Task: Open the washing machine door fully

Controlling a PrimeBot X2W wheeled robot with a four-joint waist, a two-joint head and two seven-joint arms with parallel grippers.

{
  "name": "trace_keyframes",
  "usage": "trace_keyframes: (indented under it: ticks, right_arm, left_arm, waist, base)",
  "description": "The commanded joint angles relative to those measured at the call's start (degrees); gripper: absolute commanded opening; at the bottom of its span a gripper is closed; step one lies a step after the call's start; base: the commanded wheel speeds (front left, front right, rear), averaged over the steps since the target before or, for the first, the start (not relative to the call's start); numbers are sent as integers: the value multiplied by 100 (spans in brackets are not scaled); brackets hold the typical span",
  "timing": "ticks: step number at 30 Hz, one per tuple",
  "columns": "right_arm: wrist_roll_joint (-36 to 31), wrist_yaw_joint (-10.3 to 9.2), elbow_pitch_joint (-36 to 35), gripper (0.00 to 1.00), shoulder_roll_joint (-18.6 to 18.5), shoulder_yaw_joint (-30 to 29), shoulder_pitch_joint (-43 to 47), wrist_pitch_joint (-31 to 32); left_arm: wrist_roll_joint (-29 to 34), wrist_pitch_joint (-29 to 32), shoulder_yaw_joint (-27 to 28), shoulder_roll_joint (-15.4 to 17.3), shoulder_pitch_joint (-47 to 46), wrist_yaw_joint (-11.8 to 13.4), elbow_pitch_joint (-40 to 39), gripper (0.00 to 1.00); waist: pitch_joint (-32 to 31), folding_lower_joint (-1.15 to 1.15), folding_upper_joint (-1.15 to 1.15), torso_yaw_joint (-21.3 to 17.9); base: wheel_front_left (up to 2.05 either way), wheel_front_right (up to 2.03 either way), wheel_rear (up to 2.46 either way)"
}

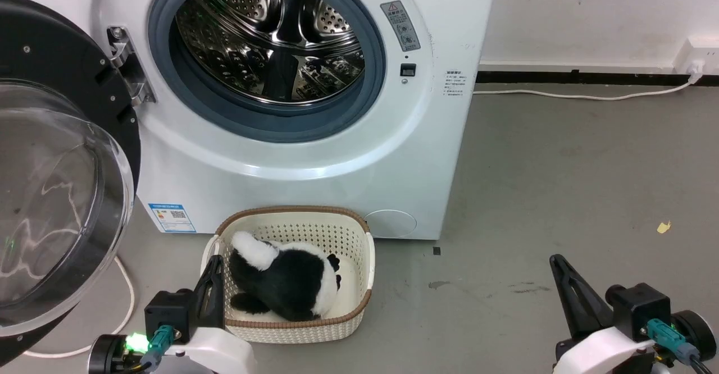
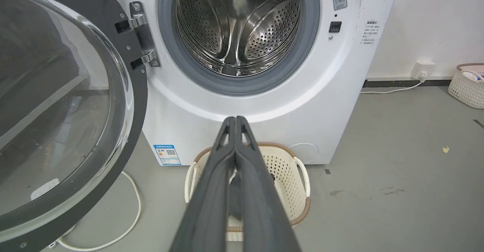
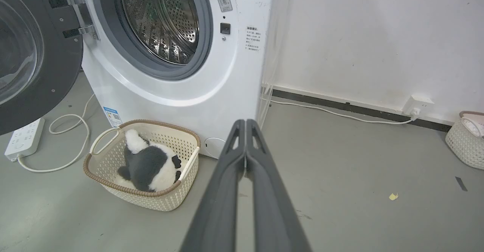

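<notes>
— Where's the washing machine door (image 1: 62, 48)?
— Standing open on its hinge (image 1: 126, 65) at the left edge of the washing machine (image 1: 314, 155) front (glass bowl bulging toward the room).
— And the pincers?
— Left gripper (image 2: 235, 120) and right gripper (image 3: 245, 122): fingers pressed together, holding nothing, apart from the door.

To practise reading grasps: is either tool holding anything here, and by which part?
Nothing is held. The left tool and the right tool are both shut empty, clear of the washing machine door.
</notes>
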Motion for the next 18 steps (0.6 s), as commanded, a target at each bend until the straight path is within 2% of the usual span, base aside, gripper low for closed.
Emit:
trace_keyframes:
  ticks: [1, 18]
  right_arm:
    - [-12, 4, 17, 0, 27, 21, -121, 17]
    - [-13, 5, 21, 0, 29, 59, -147, 108]
  left_arm:
    - [55, 22, 28, -41, -83, -29, -34, 0]
    - [155, 113, 106, -83, -90, -103, -65, 0]
  waist:
    - [0, 0, 0, -1]
    - [-5, 0, 0, -14]
  base:
    - [0, 0, 0]
    - [0, 0, 0]
